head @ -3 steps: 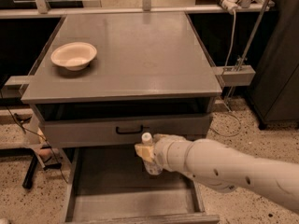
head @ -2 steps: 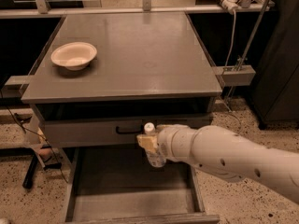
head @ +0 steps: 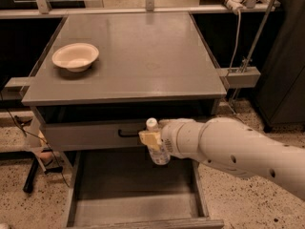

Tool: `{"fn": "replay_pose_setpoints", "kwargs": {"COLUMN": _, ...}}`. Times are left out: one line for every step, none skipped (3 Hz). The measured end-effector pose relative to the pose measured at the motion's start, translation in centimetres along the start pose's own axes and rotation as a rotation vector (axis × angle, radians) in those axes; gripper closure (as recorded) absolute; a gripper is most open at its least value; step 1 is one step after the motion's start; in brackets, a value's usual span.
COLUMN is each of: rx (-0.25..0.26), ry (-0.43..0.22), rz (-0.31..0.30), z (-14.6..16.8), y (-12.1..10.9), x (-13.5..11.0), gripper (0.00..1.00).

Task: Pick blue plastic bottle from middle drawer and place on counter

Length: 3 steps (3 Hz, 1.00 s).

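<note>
My gripper [head: 153, 142] is shut on the blue plastic bottle [head: 157, 152], a small clear bottle with a white cap, held upright. It hangs above the open middle drawer [head: 133, 190], in front of the closed upper drawer front with the black handle [head: 128, 134]. The white arm reaches in from the right. The bottle's cap sits a little below the edge of the grey counter [head: 138, 56]. The drawer's grey floor shows nothing else on it.
A cream bowl [head: 75, 57] sits on the counter's left side. A grey bracket [head: 238, 76] and a metal pole stand right of the cabinet. A dark cabinet [head: 286, 61] stands at far right. Cables and a black leg lie on the speckled floor at left.
The gripper has lifted the bottle slightly higher over the open drawer, closer to counter level, and shifted a little to the right.
</note>
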<state>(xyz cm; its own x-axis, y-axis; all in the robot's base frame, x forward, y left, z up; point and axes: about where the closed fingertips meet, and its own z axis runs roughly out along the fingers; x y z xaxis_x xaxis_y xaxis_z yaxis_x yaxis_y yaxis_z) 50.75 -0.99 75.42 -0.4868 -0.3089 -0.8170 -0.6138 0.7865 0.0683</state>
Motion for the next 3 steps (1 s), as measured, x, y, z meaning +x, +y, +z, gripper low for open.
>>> {"fn": "replay_pose_setpoints", "kwargs": {"rx": 0.01, "ry": 0.004, "rz": -0.003, "z": -1.0, "y": 0.1, "x": -0.7, "gripper": 1.0}}
{"fn": "replay_pose_setpoints", "kwargs": {"rx": 0.052, "ry": -0.017, "rz": -0.023, "z": -3.9, "y": -0.6, "x": -3.3, "gripper": 1.0}}
{"fn": "replay_pose_setpoints", "kwargs": {"rx": 0.094, "ry": -0.048, "rz": -0.052, "z": -6.9, "y": -1.9, "x": -7.1, "gripper": 1.0}}
